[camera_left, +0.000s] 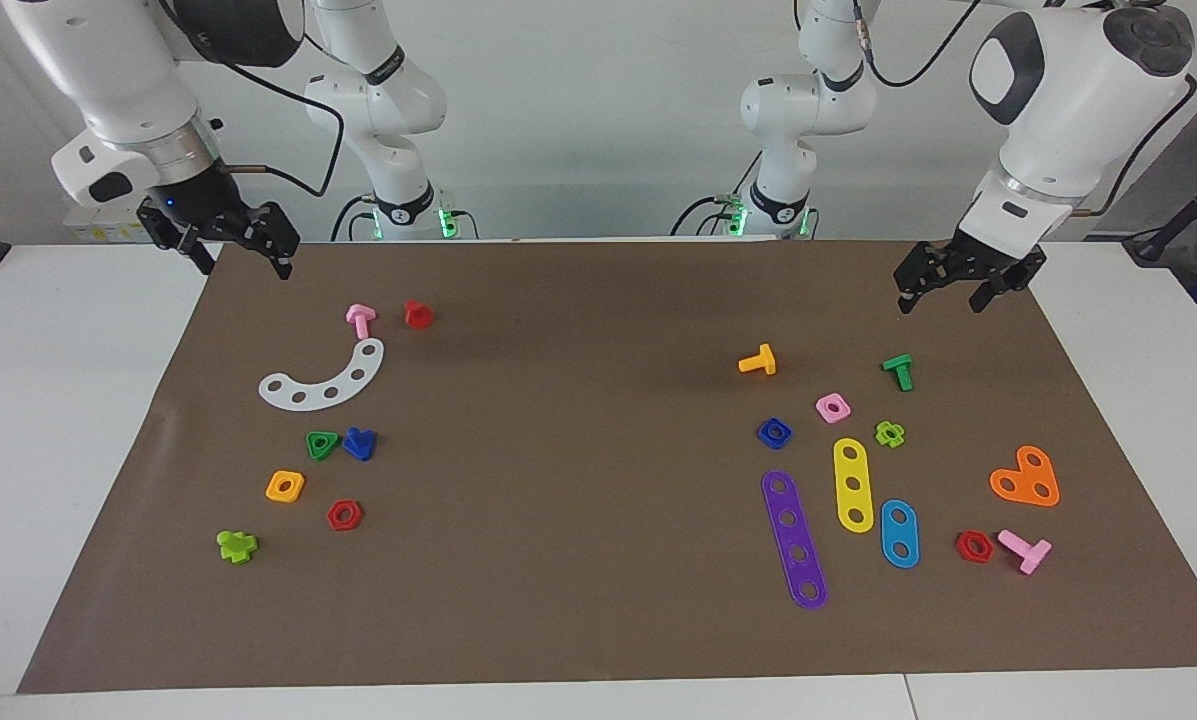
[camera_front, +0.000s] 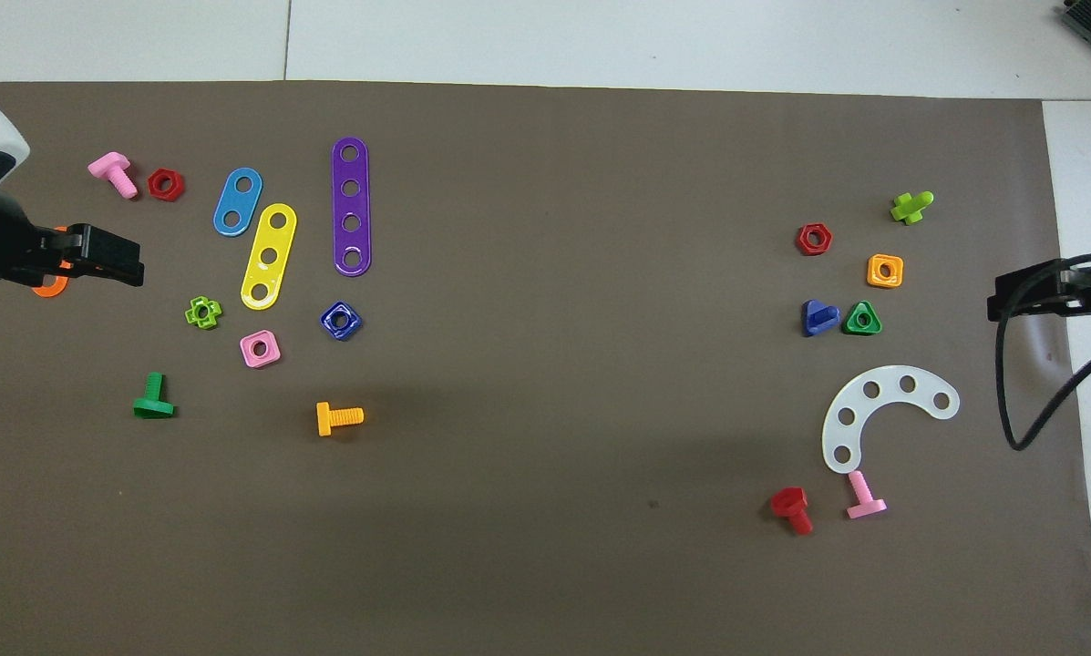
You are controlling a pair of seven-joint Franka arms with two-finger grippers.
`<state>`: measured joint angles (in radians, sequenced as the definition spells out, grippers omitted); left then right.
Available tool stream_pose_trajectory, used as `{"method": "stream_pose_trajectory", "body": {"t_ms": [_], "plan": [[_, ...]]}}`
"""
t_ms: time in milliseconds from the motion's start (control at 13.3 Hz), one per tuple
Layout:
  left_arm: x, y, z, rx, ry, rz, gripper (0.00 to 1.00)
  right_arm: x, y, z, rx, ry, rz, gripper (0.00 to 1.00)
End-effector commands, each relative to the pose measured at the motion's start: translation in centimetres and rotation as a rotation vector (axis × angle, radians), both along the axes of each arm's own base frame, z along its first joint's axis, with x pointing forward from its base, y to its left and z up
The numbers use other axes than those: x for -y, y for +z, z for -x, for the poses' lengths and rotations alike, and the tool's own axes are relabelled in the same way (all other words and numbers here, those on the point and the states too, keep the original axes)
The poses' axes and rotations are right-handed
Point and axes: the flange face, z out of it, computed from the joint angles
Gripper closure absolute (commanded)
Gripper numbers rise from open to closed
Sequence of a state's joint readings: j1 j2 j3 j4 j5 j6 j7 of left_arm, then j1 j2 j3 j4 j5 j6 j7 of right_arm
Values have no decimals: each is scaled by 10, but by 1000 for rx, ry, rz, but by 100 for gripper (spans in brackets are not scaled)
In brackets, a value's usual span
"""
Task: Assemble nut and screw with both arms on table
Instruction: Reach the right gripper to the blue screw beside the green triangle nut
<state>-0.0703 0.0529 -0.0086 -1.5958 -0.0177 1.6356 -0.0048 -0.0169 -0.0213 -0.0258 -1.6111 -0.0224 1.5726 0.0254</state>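
The dark-blue nut [camera_left: 774, 432] [camera_front: 340, 320] lies on the brown mat [camera_left: 598, 600] toward the left arm's end, beside a pink square nut [camera_left: 832, 407]. The dark-blue screw [camera_left: 359, 443] [camera_front: 818, 317] lies toward the right arm's end, touching a green triangular nut [camera_left: 322, 444]. My left gripper [camera_left: 943, 293] [camera_front: 130, 264] hangs open and empty over the mat's edge at its own end. My right gripper [camera_left: 246, 262] [camera_front: 1001, 305] hangs open and empty over the mat's edge at its own end. Both are well apart from the nut and the screw.
Near the nut lie purple [camera_left: 795, 540], yellow [camera_left: 853, 484] and blue [camera_left: 899, 533] strips, an orange screw [camera_left: 758, 360], a green screw [camera_left: 898, 371] and an orange heart plate [camera_left: 1026, 478]. Near the screw lie a white curved strip [camera_left: 326, 378], an orange nut [camera_left: 285, 486] and a red nut [camera_left: 344, 515].
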Motion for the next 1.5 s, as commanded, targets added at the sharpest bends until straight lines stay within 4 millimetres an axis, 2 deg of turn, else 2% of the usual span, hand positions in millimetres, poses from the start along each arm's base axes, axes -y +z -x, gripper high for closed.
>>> {"method": "stream_pose_trajectory", "body": {"t_ms": [0,150,450,600,675,750,975,1125,1425], "plan": [[4,-3,12,2,-13,5,0,-2,-32,9,43,39,-11,0],[10,-4,13,-1,-23,5,0,-9,-65,7,69,57,-10,0],[11,-11,12,-3,-25,5,0,-31,-148,-21,94,186,-11,0],[15,-26,9,-12,-30,7,0,-35,-199,-32,105,251,-7,0],[20,-36,7,-11,-37,7,0,-35,-219,-34,111,273,-5,0],[29,-48,6,-6,-49,10,0,-34,-230,-35,115,290,-4,2],[47,-89,-3,17,-65,28,2,-33,-271,-35,126,311,-1,18],[62,-112,-7,35,-74,32,3,-33,-283,-29,122,314,-2,30],[65,-145,-5,70,46,64,5,-32,-299,-20,103,316,-8,39]]}}
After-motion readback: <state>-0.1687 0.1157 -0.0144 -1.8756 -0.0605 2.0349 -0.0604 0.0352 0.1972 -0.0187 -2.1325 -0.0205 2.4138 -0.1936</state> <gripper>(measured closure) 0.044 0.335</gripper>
